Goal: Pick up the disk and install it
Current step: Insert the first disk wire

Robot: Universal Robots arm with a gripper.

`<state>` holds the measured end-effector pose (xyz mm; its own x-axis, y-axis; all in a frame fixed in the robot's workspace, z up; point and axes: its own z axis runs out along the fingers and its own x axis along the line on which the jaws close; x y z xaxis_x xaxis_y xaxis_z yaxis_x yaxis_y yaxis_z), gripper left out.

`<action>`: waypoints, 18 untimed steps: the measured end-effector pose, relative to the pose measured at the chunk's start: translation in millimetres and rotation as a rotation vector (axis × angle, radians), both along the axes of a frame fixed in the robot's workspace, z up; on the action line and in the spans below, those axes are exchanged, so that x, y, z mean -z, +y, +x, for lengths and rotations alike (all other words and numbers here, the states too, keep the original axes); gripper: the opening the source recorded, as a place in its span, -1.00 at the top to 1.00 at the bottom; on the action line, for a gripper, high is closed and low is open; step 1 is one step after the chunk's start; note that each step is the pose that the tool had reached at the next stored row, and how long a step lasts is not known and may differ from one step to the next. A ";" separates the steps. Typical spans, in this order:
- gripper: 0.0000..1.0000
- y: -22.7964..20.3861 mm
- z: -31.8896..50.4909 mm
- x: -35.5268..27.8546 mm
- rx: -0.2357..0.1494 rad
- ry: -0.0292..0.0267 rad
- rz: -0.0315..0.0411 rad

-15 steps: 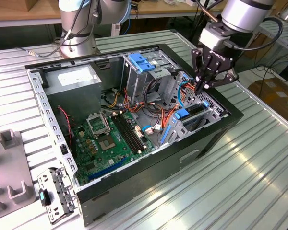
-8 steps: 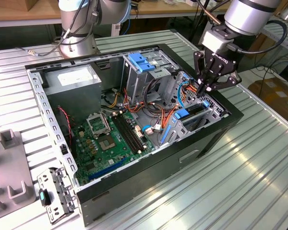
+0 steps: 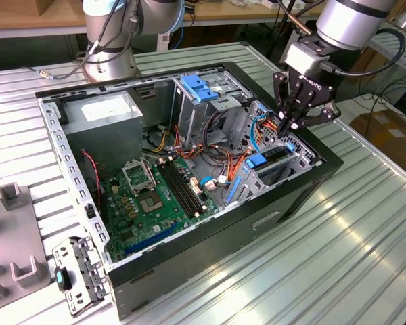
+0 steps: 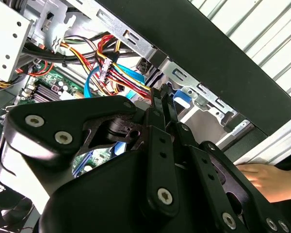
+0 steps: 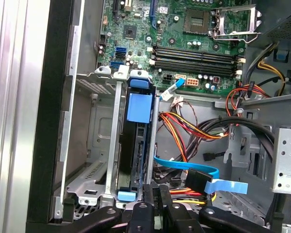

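Observation:
The disk [image 3: 272, 155] stands on edge in the metal drive cage [image 3: 294, 162] at the exterior view's right end of the open computer case. Its blue carrier [image 5: 138, 105] frames the black drive body [image 5: 136, 150] between the cage rails. My gripper [image 3: 286, 126] hangs just above the cage's far end, fingers pointing down and nearly shut, most likely with something between them. In the first wrist view my gripper [image 5: 155, 196] sits beside the carrier's blue end tab [image 5: 127, 195]. The second wrist view has my gripper [image 4: 161, 94] close to a blue tab [image 4: 181, 98] on the cage.
The case [image 3: 277, 210] lies open on a ribbed metal table. Inside are a green motherboard [image 3: 155, 196], a grey power-supply box [image 3: 105, 115], a blue latch [image 3: 199, 87] and loose coloured cables [image 5: 184, 131]. A person's hand [image 4: 267, 180] rests outside the case wall.

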<state>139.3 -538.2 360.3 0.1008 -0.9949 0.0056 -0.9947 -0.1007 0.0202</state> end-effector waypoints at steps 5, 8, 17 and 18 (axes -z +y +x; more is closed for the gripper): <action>0.66 -1.7 -3.0 0.3 0.000 0.0000 0.0001; 0.66 -4.9 -4.4 0.8 0.001 0.0000 0.0000; 0.66 -9.5 -14.7 6.3 0.032 0.0000 -0.0005; 0.66 -12.5 -15.0 6.3 0.032 0.0000 -0.0004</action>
<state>124.3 -550.7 354.0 0.0692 -0.9976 0.0060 -0.9974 -0.0691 0.0202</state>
